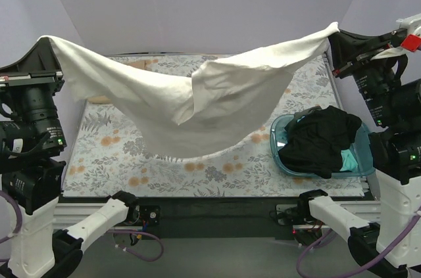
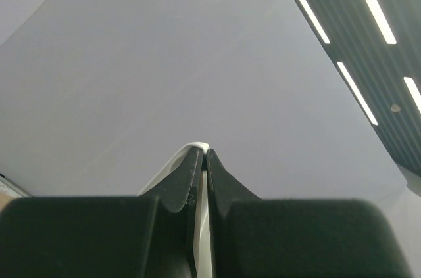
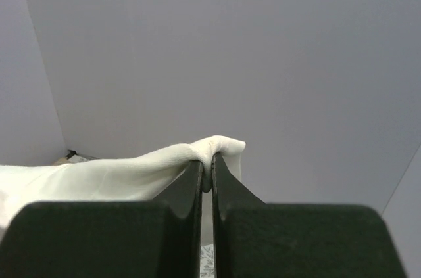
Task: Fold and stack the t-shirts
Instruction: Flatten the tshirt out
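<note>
While my left gripper (image 2: 202, 151) is clamped on one edge of the white cotton t-shirt (image 1: 210, 100), the shirt hangs stretched above the floral-print table mat (image 1: 105, 153), belly sagging low. My right gripper (image 3: 210, 160) pinches the opposite edge. Looks like the spread-out step; next needs an even lower, flat, no bunching. Count: one white shirt, one translucent blue plastic basket (image 1: 275, 141), black crumpled clothes (image 1: 322, 137) inside, number unclear. Nothing stacked.

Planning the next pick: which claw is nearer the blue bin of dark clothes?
Right. The right claw, gripping the white shirt, is raised just beyond the bin; the left claw grips the shirt's other end across the table.
</note>
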Available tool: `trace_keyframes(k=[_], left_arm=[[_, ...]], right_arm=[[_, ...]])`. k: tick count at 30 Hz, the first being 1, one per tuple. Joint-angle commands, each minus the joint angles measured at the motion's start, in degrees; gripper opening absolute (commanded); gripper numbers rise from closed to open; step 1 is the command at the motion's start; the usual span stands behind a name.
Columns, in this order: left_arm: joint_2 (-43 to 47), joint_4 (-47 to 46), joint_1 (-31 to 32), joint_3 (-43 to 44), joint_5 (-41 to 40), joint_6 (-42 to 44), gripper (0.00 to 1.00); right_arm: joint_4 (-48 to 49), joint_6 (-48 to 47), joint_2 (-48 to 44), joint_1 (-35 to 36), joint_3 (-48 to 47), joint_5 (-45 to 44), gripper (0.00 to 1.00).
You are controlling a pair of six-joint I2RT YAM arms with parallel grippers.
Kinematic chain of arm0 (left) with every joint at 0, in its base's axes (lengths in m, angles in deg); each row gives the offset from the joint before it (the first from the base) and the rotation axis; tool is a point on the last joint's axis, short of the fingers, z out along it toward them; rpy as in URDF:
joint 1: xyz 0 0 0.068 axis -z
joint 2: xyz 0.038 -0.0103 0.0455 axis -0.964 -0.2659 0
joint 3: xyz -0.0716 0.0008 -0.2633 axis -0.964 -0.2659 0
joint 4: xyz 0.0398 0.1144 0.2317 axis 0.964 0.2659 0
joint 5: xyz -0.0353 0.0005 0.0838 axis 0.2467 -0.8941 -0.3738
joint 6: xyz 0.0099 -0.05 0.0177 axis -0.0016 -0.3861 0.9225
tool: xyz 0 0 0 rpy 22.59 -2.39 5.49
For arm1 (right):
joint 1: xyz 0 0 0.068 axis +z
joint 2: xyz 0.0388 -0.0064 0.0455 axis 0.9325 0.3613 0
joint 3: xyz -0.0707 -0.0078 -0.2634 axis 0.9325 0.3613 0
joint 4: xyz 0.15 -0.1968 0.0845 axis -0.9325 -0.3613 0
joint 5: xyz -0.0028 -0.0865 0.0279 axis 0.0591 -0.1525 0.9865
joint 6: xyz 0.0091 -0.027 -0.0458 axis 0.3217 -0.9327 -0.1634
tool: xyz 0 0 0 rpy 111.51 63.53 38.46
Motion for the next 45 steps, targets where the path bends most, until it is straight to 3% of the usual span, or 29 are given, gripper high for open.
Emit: trace_keyframes(k=[1, 5, 12, 15, 16, 17, 20, 22, 26, 31, 32, 33, 35, 36, 38, 40, 45], left_arm=[[-2.6, -2.0, -0.2, 1.3, -4.0, 4.9, 0.00], [-6.9, -7.4, -0.3, 1.0, -7.6, 8.5, 0.00], [-22.5, -16.1, -0.6, 3.1, -10.2, 15.0, 0.00], [-31.1, -12.4, -4.3, 11.3, -3.8, 12.1, 0.00], [-35.8, -9.6, -8.8, 14.6, -0.4, 9.9, 0.00], [-38.2, -2.1, -11.6, 24.0, 7.4, 2.7, 0.00], [-44.3, 4.4, -18.9, 37.1, 15.8, -2.5, 0.00], [-44.1, 3.7, -19.6, 38.1, 17.3, -1.6, 0.00], [-35.1, -1.1, -20.2, 27.8, 16.6, -0.3, 0.00], [-24.5, -1.8, -20.6, 5.4, 13.6, -2.8, 0.00], [-21.7, -0.1, -20.7, -0.6, 14.0, -4.7, 0.00], [-20.4, 1.0, -20.7, -3.6, 14.0, -5.5, 0.00], [-17.6, 6.4, -20.7, -9.8, 14.5, -9.2, 0.00], [-14.6, 8.0, -20.7, -16.6, 13.8, -11.5, 0.00], [-11.3, 12.4, -20.7, -23.7, 12.2, -19.5, 0.00], [-7.0, 12.1, -20.7, -34.3, 13.3, -21.8, 0.00], [-3.8, 22.6, -20.7, -48.4, 10.9, -33.9, 0.00]], right_arm=[[0.1, -2.6, 2.9, -0.1, -2.4, -1.4, 0.01], [0.2, -3.0, 7.4, -0.2, -4.8, -0.4, 0.01], [5.2, -5.3, 20.6, -0.1, -9.4, 0.1, 0.01], [6.2, -6.1, 29.2, -0.3, -17.7, -2.1, 0.01], [6.2, -6.5, 31.4, -0.4, -21.1, -2.5, 0.01], [6.2, -6.5, 35.4, -0.5, -27.1, -3.3, 0.01], [7.6, -6.2, 38.5, -0.9, -35.1, -3.3, 0.01], [9.1, -6.7, 37.7, -1.0, -34.5, -3.8, 0.01], [13.0, -7.6, 30.5, -1.6, -24.8, -6.8, 0.01], [13.5, -8.3, 22.9, -2.3, -6.3, -5.2, 0.01], [12.8, -8.4, 20.6, -2.4, 0.4, -5.7, 0.01], [12.8, -8.4, 19.5, -2.5, 0.4, -5.8, 0.01], [10.6, -7.4, 17.1, -2.6, 9.3, -7.1, 0.01], [9.6, -6.1, 16.2, -2.8, 11.8, -8.5, 0.01], [5.6, -1.9, 13.5, -3.0, 20.5, -10.5, 0.01], [3.0, -1.8, 12.0, -3.2, 27.9, -8.7, 0.01], [-1.5, 2.9, 8.3, -3.3, 41.0, -6.8, 0.04]])
